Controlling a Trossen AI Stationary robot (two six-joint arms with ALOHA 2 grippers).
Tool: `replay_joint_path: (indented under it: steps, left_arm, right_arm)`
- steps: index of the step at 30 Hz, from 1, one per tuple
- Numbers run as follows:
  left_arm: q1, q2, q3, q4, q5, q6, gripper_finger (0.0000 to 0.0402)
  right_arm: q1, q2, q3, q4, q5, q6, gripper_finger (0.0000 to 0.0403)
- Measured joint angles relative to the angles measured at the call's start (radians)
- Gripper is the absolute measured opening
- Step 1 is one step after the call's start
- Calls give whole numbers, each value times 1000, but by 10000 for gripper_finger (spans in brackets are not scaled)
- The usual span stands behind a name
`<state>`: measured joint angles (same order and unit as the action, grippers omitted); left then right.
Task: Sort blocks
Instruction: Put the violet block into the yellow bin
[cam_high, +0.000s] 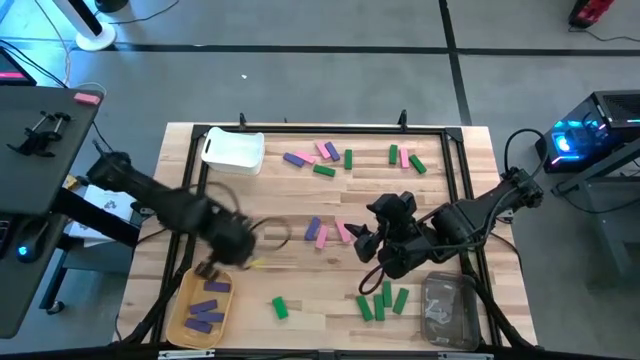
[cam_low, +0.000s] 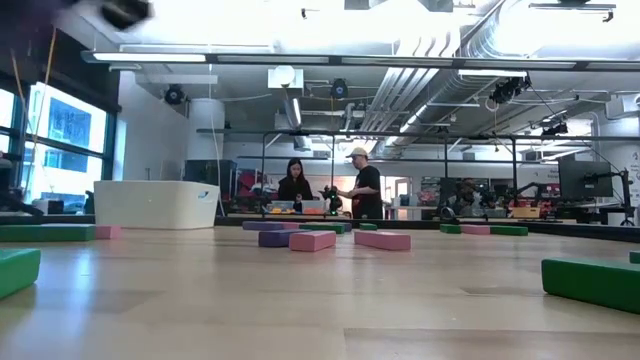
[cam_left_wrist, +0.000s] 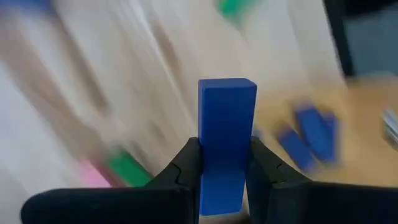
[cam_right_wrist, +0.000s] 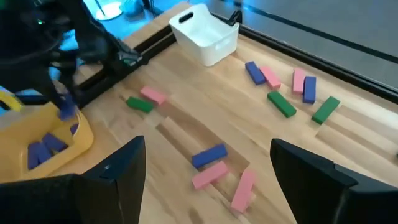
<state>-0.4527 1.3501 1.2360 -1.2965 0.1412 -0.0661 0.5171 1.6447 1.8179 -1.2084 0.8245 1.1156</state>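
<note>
Left gripper (cam_left_wrist: 224, 163) clamps a purple block (cam_left_wrist: 226, 134) above the yellow bin (cam_high: 180, 312); right gripper (cam_right_wrist: 208, 165) spread apart

Bright, even ceiling strip lights (cam_low: 250, 57) wash the room and lay soft glare on the tabletop (cam_low: 300, 300). The left arm (cam_high: 190, 215) smears with motion blur at nine o'clock; its wrist view is streaked, only the held purple block (cam_left_wrist: 226, 137) sharp.

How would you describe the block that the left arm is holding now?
Find the yellow bin at the table's near left corner. Just above it hangs the left end effector, shut on a purple block. It alone is off the table, upright between the fingers.
</note>
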Motion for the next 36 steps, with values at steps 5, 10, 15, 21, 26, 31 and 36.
replay_joint_path:
  steps: [5,10,15,21,26,31,36]
  left_arm:
    - [-224,-23,-85,1,128,-294,47]
    - [-421,-21,-192,179,183,-542,50]
    - [-490,-21,-248,316,173,-684,89]
    - [-438,-21,-226,346,170,-687,172]
    - [-334,-21,-200,343,163,-578,215]
    - [-132,-21,-136,347,-41,-381,224]
    - [150,-9,-121,550,-288,-271,225]
  right_arm:
    - [0,0,0,-11,-12,-26,279]
    - [0,0,0,-14,-14,-48,279]
    - [0,0,0,-14,-14,-51,279]
    - [0,0,0,-14,-18,-51,279]
    - [0,0,0,28,-20,-44,279]
    - [0,0,0,109,-40,-83,279]
    - [-1,0,0,145,-41,-67,279]
